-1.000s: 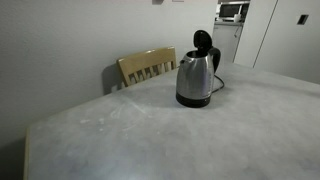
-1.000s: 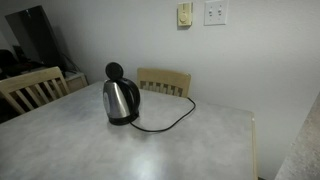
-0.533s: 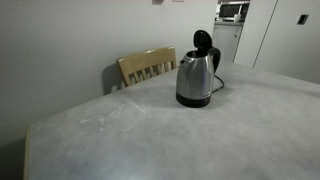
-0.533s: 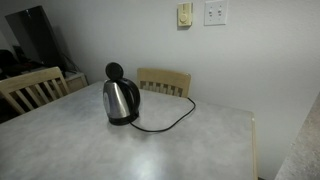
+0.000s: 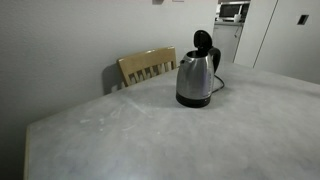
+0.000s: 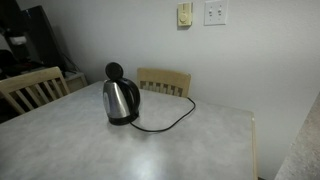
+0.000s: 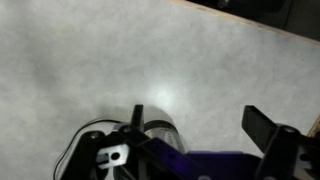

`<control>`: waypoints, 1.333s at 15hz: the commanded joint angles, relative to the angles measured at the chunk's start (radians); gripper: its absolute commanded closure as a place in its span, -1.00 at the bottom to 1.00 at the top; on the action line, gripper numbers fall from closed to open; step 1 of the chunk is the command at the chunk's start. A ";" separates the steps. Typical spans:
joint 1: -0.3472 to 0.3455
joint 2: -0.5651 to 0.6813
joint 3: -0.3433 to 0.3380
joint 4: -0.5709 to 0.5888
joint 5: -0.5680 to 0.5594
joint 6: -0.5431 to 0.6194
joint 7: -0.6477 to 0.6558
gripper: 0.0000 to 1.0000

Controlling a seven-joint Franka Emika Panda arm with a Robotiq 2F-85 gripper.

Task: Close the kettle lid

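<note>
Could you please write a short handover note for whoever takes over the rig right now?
Claw: seen in the wrist view, where it looks open and holds nothing. It shows at the left edge of one exterior view, so it is not at the kettle.
Kettle: upright on the table, seen in both exterior views.
Lid: standing open above the kettle's top.
Done: nothing yet.
Left: bring the claw to the lid and press it down shut.

The kettle (image 5: 194,80) stands on the table (image 5: 130,140) — lid (image 5: 202,41) upright above, chair (image 5: 147,66) behind.
</note>
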 commanded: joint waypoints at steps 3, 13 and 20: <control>0.006 0.314 0.028 0.306 0.005 -0.157 -0.103 -1.00; -0.027 0.387 0.080 0.351 -0.014 -0.064 -0.203 -1.00; -0.042 0.471 0.070 0.374 0.161 0.009 -0.228 -0.43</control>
